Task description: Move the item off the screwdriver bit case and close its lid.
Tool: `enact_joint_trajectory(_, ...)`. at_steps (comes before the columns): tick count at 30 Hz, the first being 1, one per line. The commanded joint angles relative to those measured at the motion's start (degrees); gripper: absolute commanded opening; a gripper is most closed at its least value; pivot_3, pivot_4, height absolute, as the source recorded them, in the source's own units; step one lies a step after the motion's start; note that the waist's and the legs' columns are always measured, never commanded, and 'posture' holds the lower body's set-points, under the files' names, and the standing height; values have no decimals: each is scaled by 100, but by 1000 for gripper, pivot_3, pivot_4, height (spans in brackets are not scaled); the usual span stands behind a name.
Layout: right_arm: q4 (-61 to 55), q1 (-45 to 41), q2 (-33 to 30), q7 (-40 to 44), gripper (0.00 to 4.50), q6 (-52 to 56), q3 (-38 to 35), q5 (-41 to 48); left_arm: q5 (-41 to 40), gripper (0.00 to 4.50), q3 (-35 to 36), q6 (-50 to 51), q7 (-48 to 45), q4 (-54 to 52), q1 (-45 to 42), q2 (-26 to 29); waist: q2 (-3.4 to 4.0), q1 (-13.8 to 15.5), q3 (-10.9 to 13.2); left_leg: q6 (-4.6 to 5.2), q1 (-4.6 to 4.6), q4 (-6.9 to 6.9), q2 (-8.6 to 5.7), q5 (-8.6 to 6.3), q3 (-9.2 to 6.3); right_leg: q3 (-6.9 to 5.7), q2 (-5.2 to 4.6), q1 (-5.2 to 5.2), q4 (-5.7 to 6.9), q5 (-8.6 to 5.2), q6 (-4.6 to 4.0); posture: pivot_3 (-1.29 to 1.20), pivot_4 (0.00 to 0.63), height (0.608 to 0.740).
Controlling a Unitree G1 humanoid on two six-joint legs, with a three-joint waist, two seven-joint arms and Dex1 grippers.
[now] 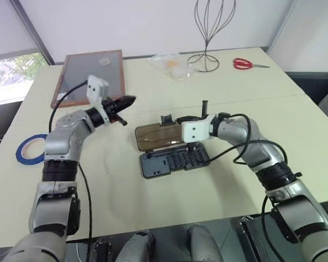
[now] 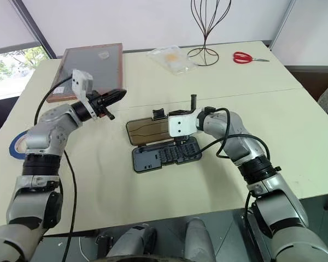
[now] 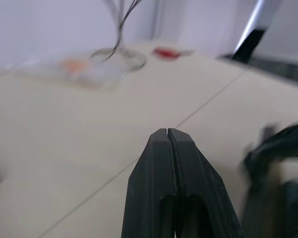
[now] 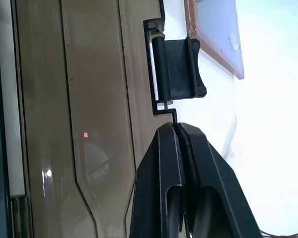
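Raised clear of the table (image 1: pixel 153 196), left gripper (image 1: pixel 124 102) clenched on nothing, tip aimed toward the middle, wood-framed panel (image 1: pixel 90 76) behind it and blue tape roll (image 1: pixel 30 148) well off to its outer side. Below and to the right of it, screwdriver bit case (image 1: pixel 175 159) lying open, no loose item on tray or lid (image 1: pixel 156 136). Right gripper (image 4: pixel 179 130) pinched shut, empty, nosed up to the lid's far long edge just beside the black latch clip (image 4: pixel 175 69). Best bet — hook under that edge near the clip, then swing the lid over the tray in one arc about the hinge. Bare tabletop on all sides; scissors (image 1: pixel 243 64) and wire stand (image 1: pixel 205 33) far beyond — ample room.
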Motion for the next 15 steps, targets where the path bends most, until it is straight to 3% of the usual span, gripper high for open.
enact_joint_trajectory(1, -219, 32, 47, 58, 44, 0, 27, 86, 373, 0, -311, -547, -399, 250, 161, 74, 0, 3, 0, 0, 0, 0, 0, 0, 0, 0, 0, 0, 0, 0, 0, 0, 150, 740)
enact_joint_trajectory(15, -200, -5, 43, 104, 44, 48, 6, 160, 270, 0, -648, -232, -1107, -341, 619, -161, -1, 8, 1, 1, -1, 0, 0, 0, -1, 0, 0, 0, 1, 0, 0, 0, 150, 740)
